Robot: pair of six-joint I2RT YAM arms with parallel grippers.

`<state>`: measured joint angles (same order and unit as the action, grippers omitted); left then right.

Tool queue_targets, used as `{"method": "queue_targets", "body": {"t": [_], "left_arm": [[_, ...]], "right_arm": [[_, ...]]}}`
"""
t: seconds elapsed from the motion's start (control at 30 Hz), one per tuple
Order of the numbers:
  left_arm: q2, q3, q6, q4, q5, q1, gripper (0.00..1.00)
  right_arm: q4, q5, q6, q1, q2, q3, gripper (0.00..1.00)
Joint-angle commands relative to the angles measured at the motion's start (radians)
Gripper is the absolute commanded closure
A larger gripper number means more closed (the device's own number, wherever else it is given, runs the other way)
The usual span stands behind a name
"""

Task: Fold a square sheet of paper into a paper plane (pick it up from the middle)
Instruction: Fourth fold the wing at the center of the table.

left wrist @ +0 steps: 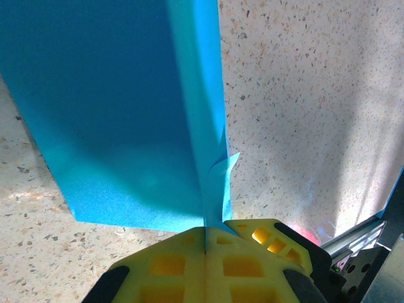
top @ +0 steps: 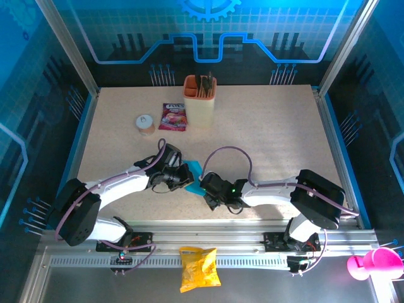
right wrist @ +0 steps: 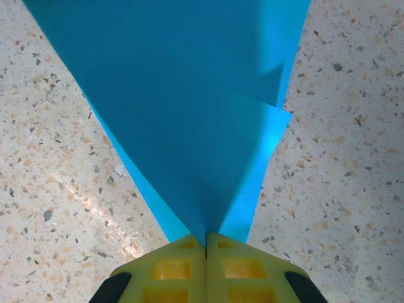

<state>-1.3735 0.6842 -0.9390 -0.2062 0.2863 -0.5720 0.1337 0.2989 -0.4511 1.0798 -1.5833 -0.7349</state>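
Both arms meet low over the near middle of the table point(top: 265, 132), and the square sheet of paper point(right wrist: 189, 113) is stretched between them. The left gripper point(left wrist: 205, 235) is clamped tight, its yellow pads pressed flat together with a thin edge of the blue sheet pinched in the seam. From its wrist view the paper runs away as a broad panel with a narrower folded band beside it. A small corner curls up right at the pads. The right gripper point(right wrist: 206, 238) is closed just as firmly on the other end. There the paper narrows to a point between the pads and fans out into overlapping layers, one flap edge lying across another.

Why two pinches? It looks like a hold for folding. One end is anchored so the stacked layers cannot slide, and the other is gripped so the sheet stays taut along the line where a crease should run. The shadow under the paper suggests it sits just clear of the speckled surface rather than flat on it. That would leave room to swing a flap over.

The fold looks part-done, with layers there but no slim dart yet. The yellow snack bag point(top: 199, 268) on the front rail and the pink-purple packet point(top: 173, 117) at the far side lie well apart from the work.
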Motion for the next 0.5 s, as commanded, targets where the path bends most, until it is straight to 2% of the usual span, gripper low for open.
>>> {"method": "queue_targets", "body": {"t": [0.0,0.47], "left_arm": [[0.004,0.026,0.009,-0.037,0.016,0.008,1.0],[-0.01,0.074,-0.059,-0.089,-0.025,0.008,1.0]], "right_arm": [[0.0,-0.009,-0.012,0.002,-0.011,0.022,1.0],[-0.113,-0.224,-0.052,-0.092,-0.041,0.095,1.0]]}}
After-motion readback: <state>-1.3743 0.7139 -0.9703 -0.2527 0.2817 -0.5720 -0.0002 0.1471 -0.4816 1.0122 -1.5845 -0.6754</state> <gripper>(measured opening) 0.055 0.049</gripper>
